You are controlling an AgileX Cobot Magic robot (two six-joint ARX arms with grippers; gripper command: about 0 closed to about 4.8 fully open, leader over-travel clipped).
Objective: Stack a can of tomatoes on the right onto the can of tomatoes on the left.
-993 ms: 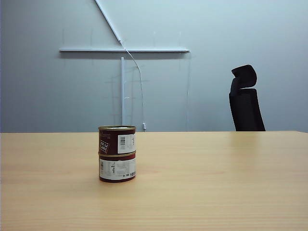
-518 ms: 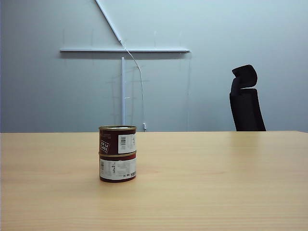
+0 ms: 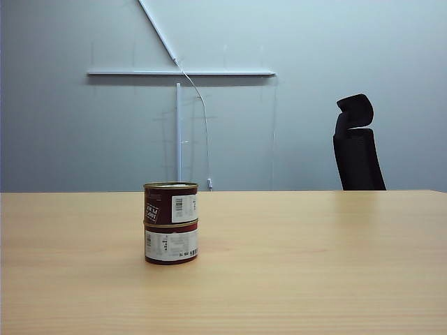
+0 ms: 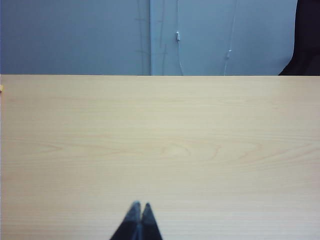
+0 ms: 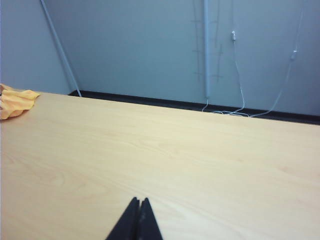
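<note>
Two tomato cans stand stacked left of the table's middle in the exterior view: a dark red can (image 3: 170, 203) sits squarely on top of a white-labelled can (image 3: 171, 243). Neither arm shows in that view. The left wrist view has my left gripper (image 4: 139, 206) shut over bare wood, with nothing between its black fingertips. My right gripper (image 5: 139, 200) is likewise shut and empty above bare table in the right wrist view. No can appears in either wrist view.
The wooden table (image 3: 314, 265) spreads wide around the stack. A black office chair (image 3: 356, 146) stands behind its far right edge. An orange cloth (image 5: 15, 101) lies at the table's edge in the right wrist view. Cables hang on the grey wall (image 5: 235, 75).
The stacked cans have stayed where they were. No arm is seen in the exterior view in any of the frames.
</note>
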